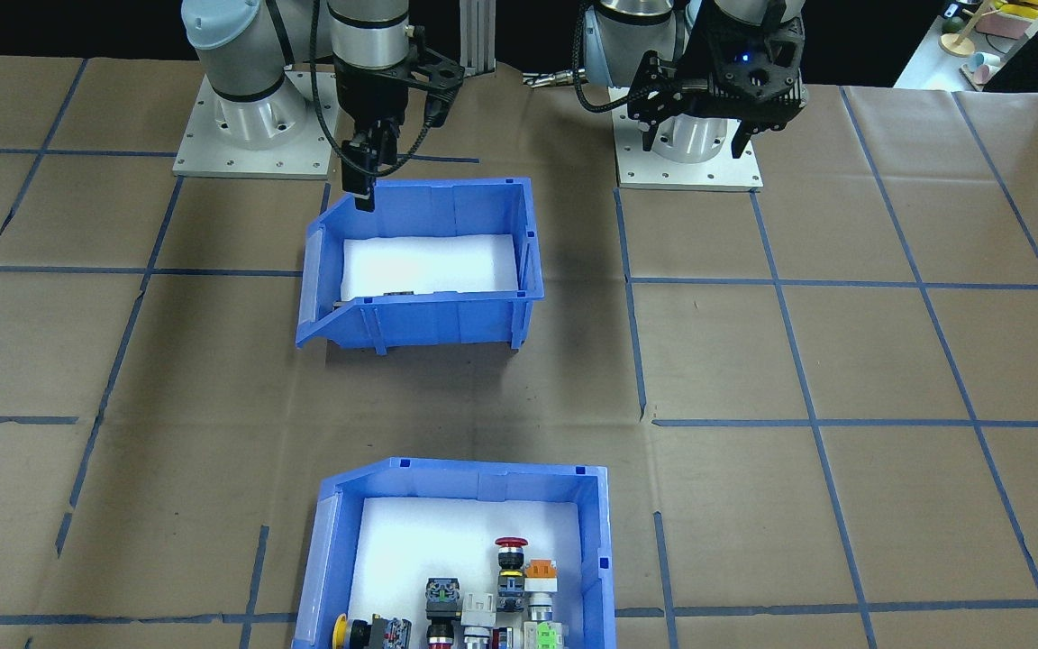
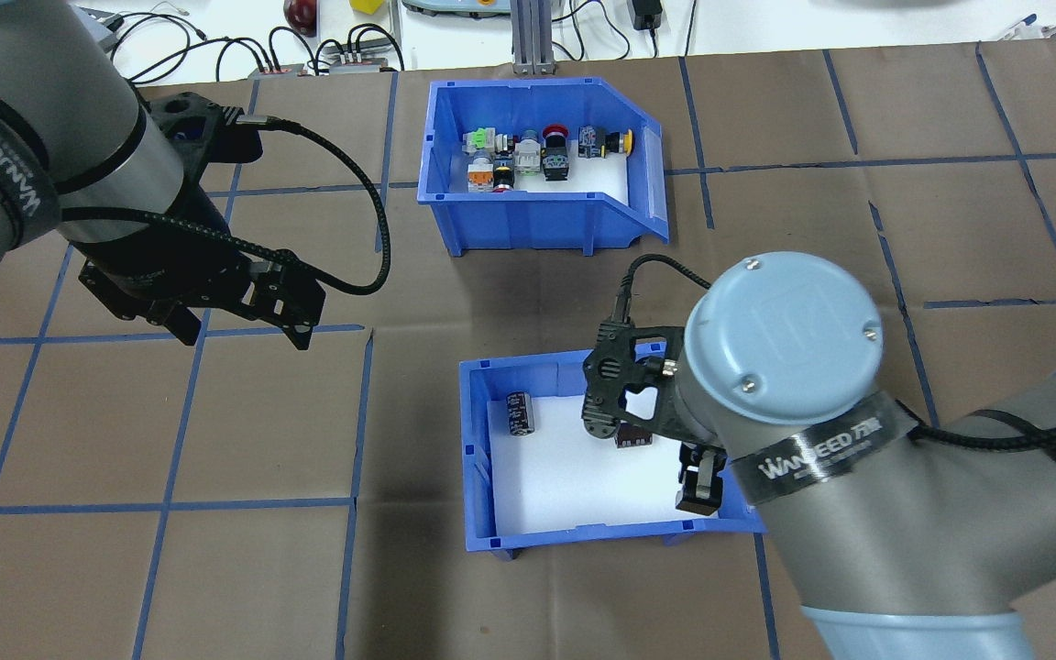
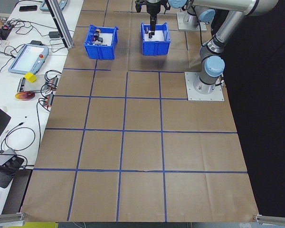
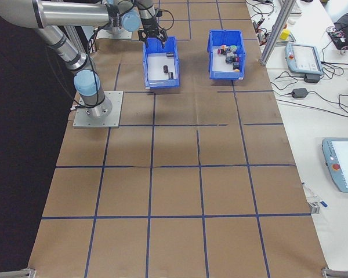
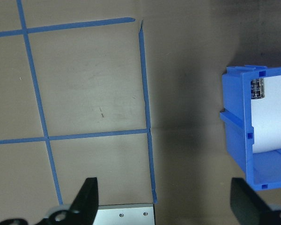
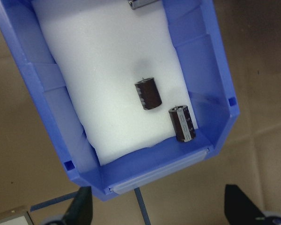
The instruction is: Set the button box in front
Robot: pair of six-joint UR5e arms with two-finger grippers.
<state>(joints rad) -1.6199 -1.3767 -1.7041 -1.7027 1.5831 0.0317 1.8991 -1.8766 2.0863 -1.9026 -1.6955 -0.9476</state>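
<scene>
The button box [image 2: 491,225], a blue bin lined with white foam, holds red, orange, green and yellow push-buttons. It stands at the far side of the table from the robot, and shows at the bottom of the front-facing view [image 1: 332,541]. My right gripper [image 2: 698,495] hangs open over the robot-side rim of a second blue bin [image 2: 478,458]. In the right wrist view its fingers [image 6: 79,208] stand wide apart above that bin's end wall. Well away from the button box, my left gripper [image 2: 242,337] is open above bare table, with nothing between its fingers [image 5: 86,199].
The second bin [image 1: 420,320] holds a few dark cylindrical components [image 6: 147,93] on white foam. Two arm base plates [image 1: 690,167] sit at the robot's edge. A bench with cables, a tablet [image 3: 28,57] and an aluminium post [image 2: 528,41] lies beyond the button box.
</scene>
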